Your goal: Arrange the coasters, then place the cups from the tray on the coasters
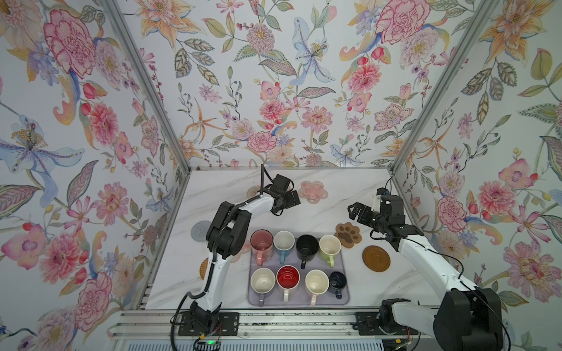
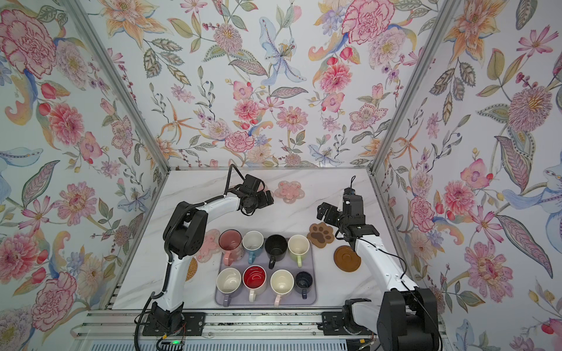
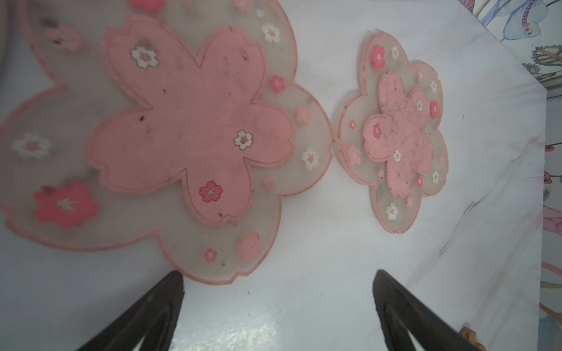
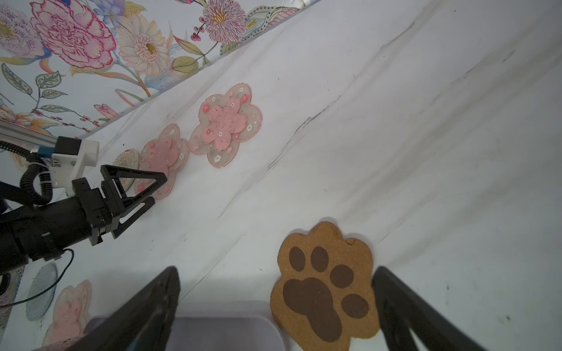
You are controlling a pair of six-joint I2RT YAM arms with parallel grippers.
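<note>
Several cups stand on the lavender tray, among them a pink cup, a black cup and a red-inside cup. Two pink flower coasters lie side by side at the back. My left gripper hovers open at the nearer one's edge, holding nothing, and hides that coaster in both top views. My right gripper is open and empty above the brown paw coaster and the tray's corner. A wooden disc coaster lies right of the tray.
A beaded round coaster lies behind the left gripper. Left of the tray are a grey knitted coaster, a third pink flower coaster and a rattan coaster, partly hidden by the left arm. Floral walls enclose the table.
</note>
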